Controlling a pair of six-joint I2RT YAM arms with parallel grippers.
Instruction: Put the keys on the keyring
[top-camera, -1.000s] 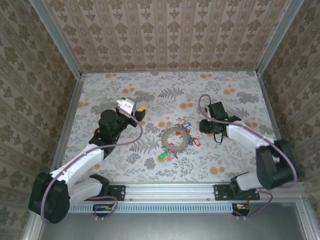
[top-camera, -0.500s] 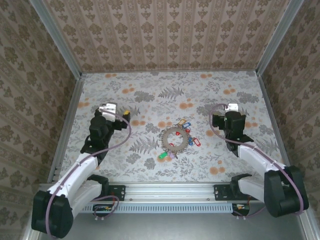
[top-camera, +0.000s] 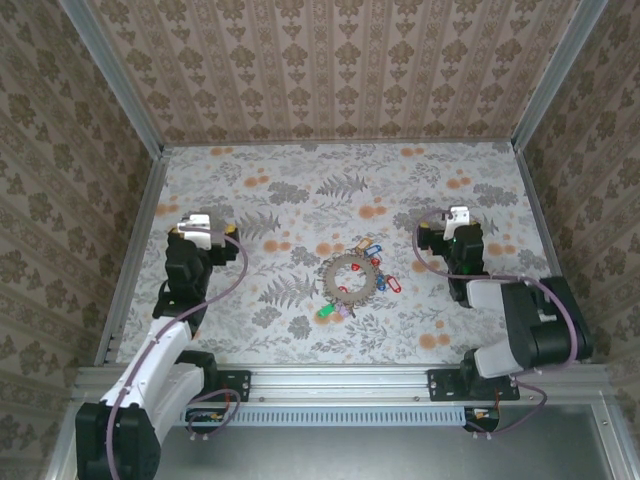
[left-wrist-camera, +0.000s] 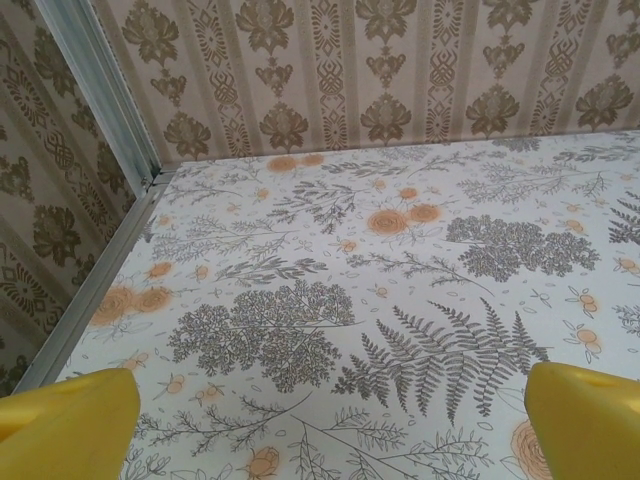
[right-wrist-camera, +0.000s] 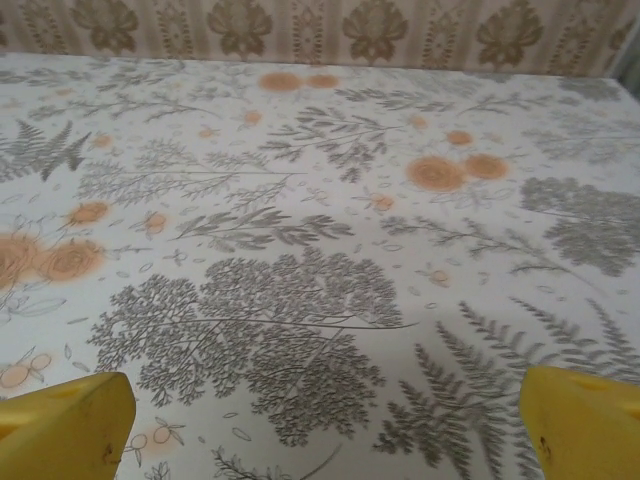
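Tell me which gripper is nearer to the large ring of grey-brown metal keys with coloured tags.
Right. The right gripper is open, to the right of the grey-brown keyring and slightly farther back. The left gripper, also open, is farther away on its left.

One keyring (top-camera: 351, 278), one table (top-camera: 300, 175); one left hand (top-camera: 203, 228), one right hand (top-camera: 452, 228)

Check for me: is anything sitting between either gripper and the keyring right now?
Nothing visible does. Bare patterned table lies between the left gripper and the keyring, and between the right gripper and the coloured tags fanned on the keyring's right side. Both grippers are open and empty.
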